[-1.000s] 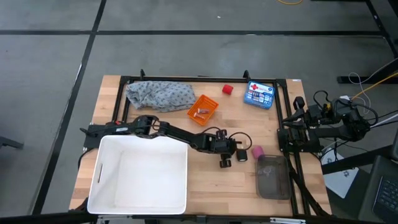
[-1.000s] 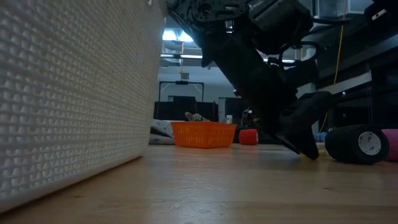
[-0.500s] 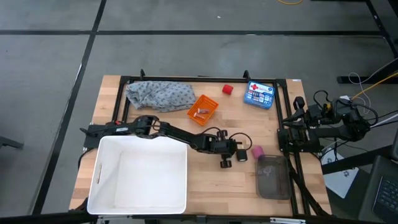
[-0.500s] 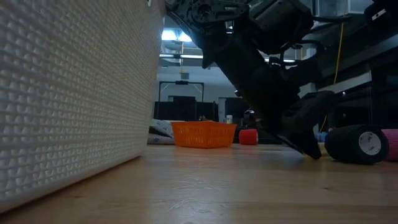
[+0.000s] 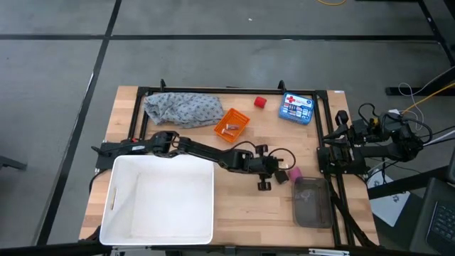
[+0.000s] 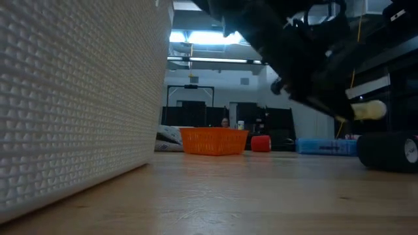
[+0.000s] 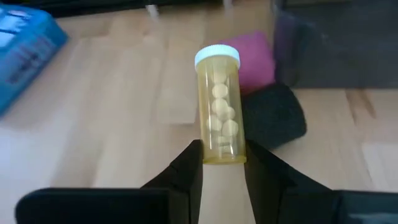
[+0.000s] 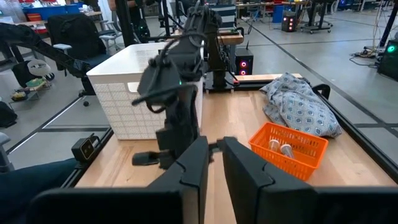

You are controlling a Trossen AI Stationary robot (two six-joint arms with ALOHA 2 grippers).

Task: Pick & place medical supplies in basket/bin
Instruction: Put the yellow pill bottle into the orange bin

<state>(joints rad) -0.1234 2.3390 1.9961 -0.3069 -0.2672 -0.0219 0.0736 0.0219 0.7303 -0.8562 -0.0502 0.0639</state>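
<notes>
My left gripper [image 7: 219, 163] is shut on a yellow pill bottle [image 7: 219, 106] with a white cap [image 6: 369, 109], above the table's right middle [image 5: 276, 173]. Below it lie a pink roll [image 7: 249, 56] and a black roll [image 7: 273, 118]. The orange basket [image 5: 232, 124] stands behind the middle with small clear pieces [image 8: 278, 147] in it. A red roll [image 5: 260, 102] lies behind it, and the grey patterned cloth [image 5: 183, 108] lies at the far left. My right gripper [image 8: 216, 163] waits at the right edge, its fingers close together. My left gripper pinches the bottle's bottom end [image 7: 219, 155] between its two fingers, one on each side. The bottle runs on along the fingers, with its white cap [image 7: 217, 57] at the free end. It is lifted clear of the table and lies about level.
A large white tub [image 5: 160, 199] fills the near left. A blue first-aid box [image 5: 296, 108] lies at the far right. A grey see-through case [image 5: 311, 201] lies at the near right. A black frame runs along the far and right sides.
My left gripper has risen from the table beside the black roll and gone a little toward the right edge. The pill bottle is now lifted clear in its fingers.
</notes>
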